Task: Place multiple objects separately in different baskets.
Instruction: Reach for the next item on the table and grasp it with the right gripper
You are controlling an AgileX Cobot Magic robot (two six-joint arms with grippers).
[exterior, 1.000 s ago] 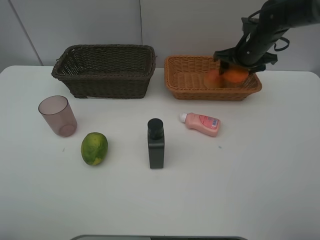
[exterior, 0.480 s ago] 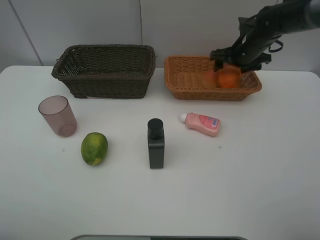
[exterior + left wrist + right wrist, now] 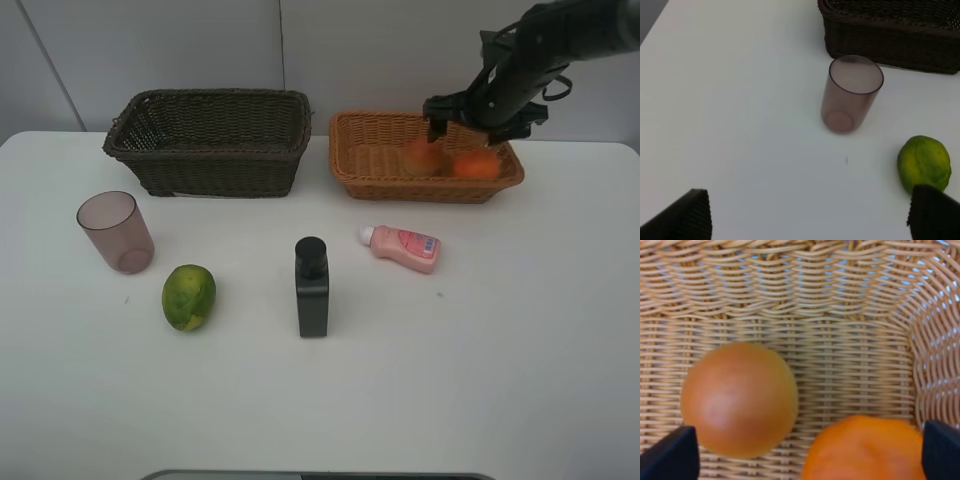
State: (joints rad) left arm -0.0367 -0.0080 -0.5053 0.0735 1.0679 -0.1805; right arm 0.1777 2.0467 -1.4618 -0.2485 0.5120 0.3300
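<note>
Right gripper (image 3: 478, 130): above the right end of the tan basket (image 3: 372, 182), jaws spread wide and holding nothing; in the right wrist view the gripper (image 3: 805, 456) has its fingertips (image 3: 671, 456) either side of the basket floor.
Orange (image 3: 477, 164): lies in the tan basket at its right end, under the open jaws; it (image 3: 865, 450) lies near one fingertip and well apart from the other.
Peach (image 3: 424, 157): in the same basket, just left of the orange; whether the two touch cannot be told.
Left gripper (image 3: 810, 215): jaws wide apart and empty, over bare table (image 3: 500, 350) at the near left.
Dark basket (image 3: 210, 165): far left, beside the tan one; nothing shows inside it.
Cup (image 3: 116, 232): upright on the table, near side of the dark basket.
Green fruit (image 3: 189, 296): on the table, near and right of the cup, apart from it.
Black bottle (image 3: 312, 290): upright at the middle of the table.
Pink bottle (image 3: 403, 246): on its side, cap to the left, near side of the tan basket.
</note>
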